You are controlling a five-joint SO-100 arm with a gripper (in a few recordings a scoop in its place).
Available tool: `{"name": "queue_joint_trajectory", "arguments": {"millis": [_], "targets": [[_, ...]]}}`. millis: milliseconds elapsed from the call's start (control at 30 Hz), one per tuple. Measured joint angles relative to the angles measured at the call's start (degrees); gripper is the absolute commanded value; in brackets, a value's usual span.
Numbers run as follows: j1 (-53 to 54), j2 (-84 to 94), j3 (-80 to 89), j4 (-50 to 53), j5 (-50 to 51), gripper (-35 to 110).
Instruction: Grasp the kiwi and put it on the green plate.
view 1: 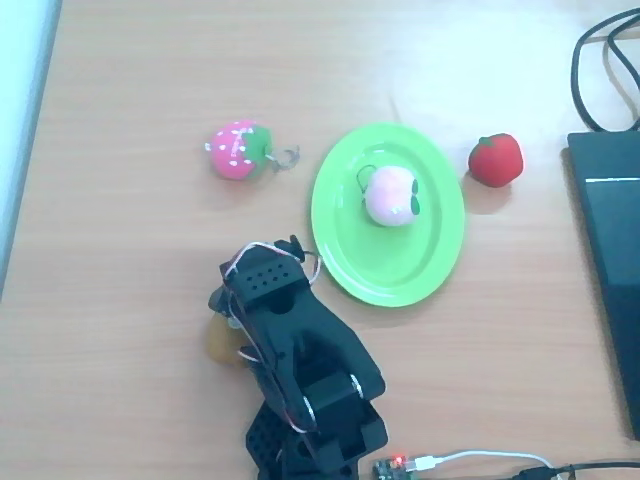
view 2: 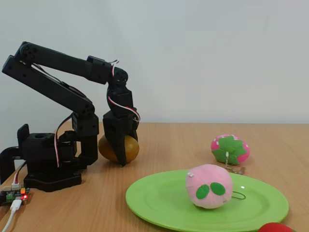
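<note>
The gripper (view 2: 120,147) stands straight down over the kiwi (view 2: 119,149), its fingers closed in around the fruit's sides, and the kiwi rests on the table (view 2: 159,140) close to the arm's base — well short of the plate (view 2: 164,205). Whether the fingers already press hard enough to lift, I cannot tell; they look seated about the middle of the fruit. To do this step well, I would firm the squeeze at the widest part before any lift, since an egg shape tends to squirt out of a pinch set too high or too low. Then rise straight up, swing toward the plate, and aim for its bare near side, because a peach (view 2: 209,186) already sits in the middle. In the overhead view the kiwi (view 1: 219,340) peeks out at the arm's left. The arm is folded tight — upper link raked back, forearm reaching forward, wrist bent sharply down.
</note>
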Motion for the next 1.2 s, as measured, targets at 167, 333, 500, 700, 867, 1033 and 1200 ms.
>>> {"name": "queue_joint_trajectory", "arguments": {"millis": [167, 333, 500, 700, 867, 1033, 1200], "targets": [[0.2, -0.2, -0.5, -0.9, 0.0, 26], [1.3, -0.3, -1.7, -2.2, 0.1, 24], [2.7, -0.3, -2.7, -4.3, -0.1, 24], [4.7, -0.3, -4.1, -6.7, -1.0, 23], [6.6, 0.4, -6.5, -7.0, -0.7, 23], [8.0, 1.3, -9.1, -7.0, -1.0, 23], [10.5, 1.5, -10.9, -7.0, -1.0, 23]]}}
